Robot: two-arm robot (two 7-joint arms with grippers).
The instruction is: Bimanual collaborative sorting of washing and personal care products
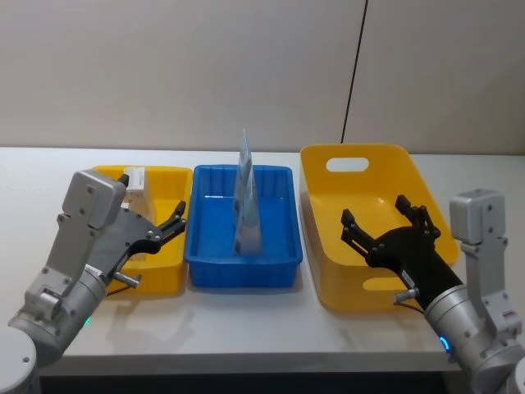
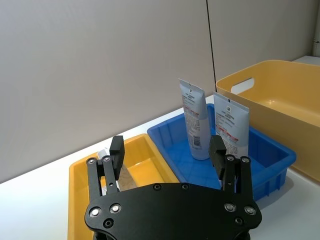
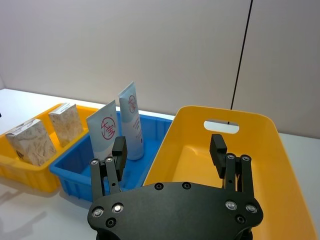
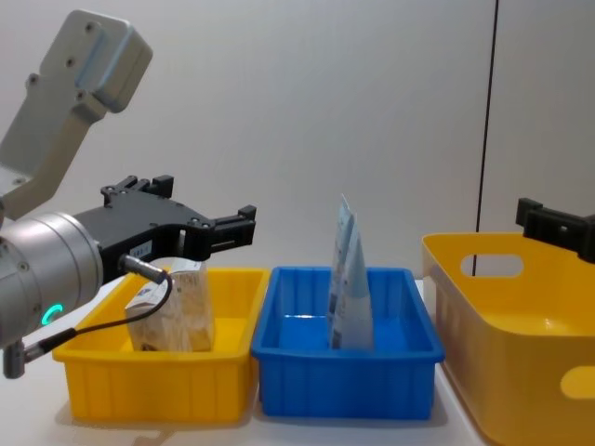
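I am hovering my left fingers (image 1: 168, 227), spread wide and gripping nothing, above the small yellow plastic tray (image 1: 164, 275) at the left of the head view. My right fingers (image 1: 354, 231), equally spread and carrying nothing, are hanging over the large yellow plastic basket with a handle slot (image 1: 361, 187) at the right. Two beige speckled cartons (image 3: 32, 142) are standing in the small yellow tray. Two tapered white and light-blue tubes (image 2: 195, 125) are standing upright, cap down, one just behind the other in the blue plastic tray (image 1: 246, 275) at the centre. All three containers are sitting side by side on the white surface (image 1: 246, 328). The part of the basket floor that I am seeing is bare, though my right fingers are hiding some of it. So I am judging that the sorting is at or near its end, with cartons and tubes each in their own tray. The next move calls for checking the hidden patch of basket. If a product is lying there, my right fingers need to drop in and pinch it. They would then carry it across without brushing the tubes, which look easy to topple.
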